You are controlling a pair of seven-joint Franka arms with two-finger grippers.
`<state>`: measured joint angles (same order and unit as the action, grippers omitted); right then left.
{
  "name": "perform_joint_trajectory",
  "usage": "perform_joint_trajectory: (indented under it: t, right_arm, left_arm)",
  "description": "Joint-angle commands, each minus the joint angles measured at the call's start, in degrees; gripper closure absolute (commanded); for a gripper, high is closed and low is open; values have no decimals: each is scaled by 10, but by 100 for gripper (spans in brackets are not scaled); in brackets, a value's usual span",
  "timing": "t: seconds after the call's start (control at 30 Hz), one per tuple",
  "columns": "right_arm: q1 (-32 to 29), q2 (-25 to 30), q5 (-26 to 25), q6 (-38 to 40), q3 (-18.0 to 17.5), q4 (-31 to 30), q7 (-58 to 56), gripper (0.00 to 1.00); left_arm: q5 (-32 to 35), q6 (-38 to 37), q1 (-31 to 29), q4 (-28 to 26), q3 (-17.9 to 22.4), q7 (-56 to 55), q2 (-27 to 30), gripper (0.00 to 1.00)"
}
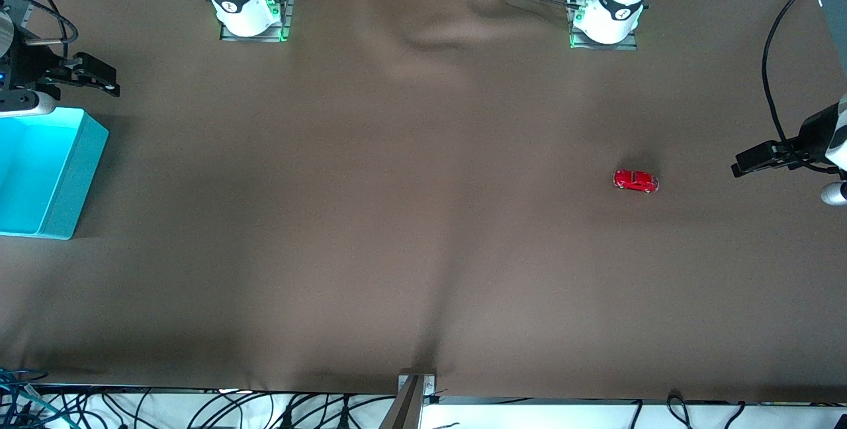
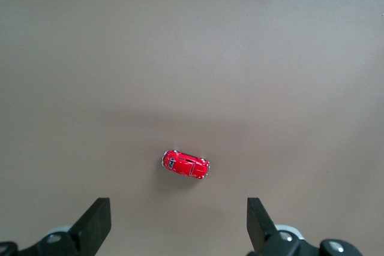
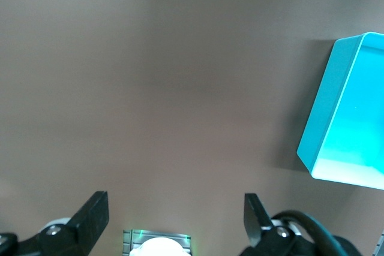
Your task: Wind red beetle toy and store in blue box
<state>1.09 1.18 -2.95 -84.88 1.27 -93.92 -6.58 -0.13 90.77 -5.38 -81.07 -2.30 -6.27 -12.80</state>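
Note:
The red beetle toy [image 1: 636, 181] stands alone on the brown cloth toward the left arm's end of the table. My left gripper [image 1: 744, 164] hangs open over the cloth between the toy and that table end; in the left wrist view the toy [image 2: 186, 165] lies ahead of the gripper [image 2: 179, 220], apart from both fingers. The blue box [image 1: 73, 177] sits at the right arm's end, its cyan inside bare where it shows. My right gripper [image 1: 106, 81] hangs open and holds nothing, over the cloth by the box's corner. The right wrist view shows this gripper [image 3: 176, 217] and the box [image 3: 327, 106].
A wrinkled brown cloth [image 1: 423, 217] covers the table. The right arm's base [image 1: 246, 8] and the left arm's base [image 1: 609, 15] stand along the edge farthest from the front camera. Cables and a metal bracket [image 1: 417, 389] line the nearest edge.

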Motion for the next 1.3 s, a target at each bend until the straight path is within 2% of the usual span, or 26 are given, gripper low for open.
perform_joint_trajectory:
  t: [0.0,1.27]
  right_arm:
    - [0,-6,1,12,0,16,9,0]
    - [2,-6,-4,14,-2,15,9,0]
  left_arm:
    - [-14,-3,-2,-10,4,14,6,0]
    - [-15,-23,-3,-14,4,14,6,0]
